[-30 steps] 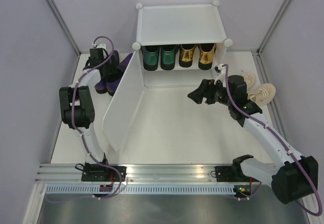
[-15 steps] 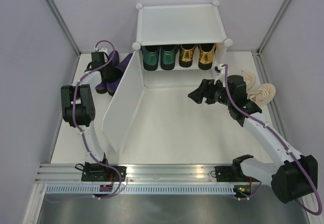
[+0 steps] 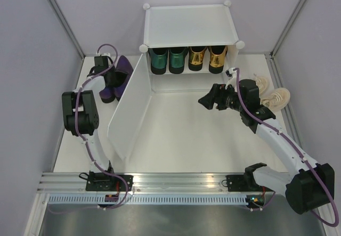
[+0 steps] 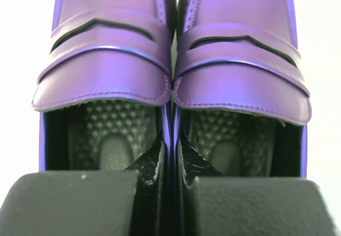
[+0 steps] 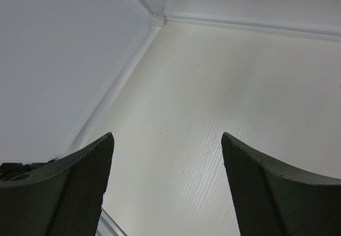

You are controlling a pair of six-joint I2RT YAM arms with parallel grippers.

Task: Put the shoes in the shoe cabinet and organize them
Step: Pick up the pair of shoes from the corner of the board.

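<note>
Two dark purple shoes [image 4: 106, 71] stand side by side left of the shoe cabinet [image 3: 189, 25], behind its open door [image 3: 130, 105]. My left gripper [image 4: 171, 156] reaches into their openings and is shut on the two touching inner walls, one finger in each shoe. From above, that gripper [image 3: 106, 72] sits at the heels of the purple pair [image 3: 118, 81]. Green loafers [image 3: 168, 59] and gold loafers [image 3: 208, 57] stand on the cabinet's upper tier. Beige sneakers [image 3: 273, 95] lie at the right, partly hidden by my right arm. My right gripper [image 3: 204, 100] hangs open and holds nothing.
The frosted door swings out toward the table's front left, between the purple shoes and the cabinet's mouth. The lower tier is hidden from above. In the right wrist view my right gripper [image 5: 167, 156] looks onto the bare white tabletop [image 5: 224, 97] and the corner where the cabinet's open door meets its front.
My left gripper has closed, pinching the two purple shoes together at their inner walls. The pair has drawn closer together. The right arm has not moved.
</note>
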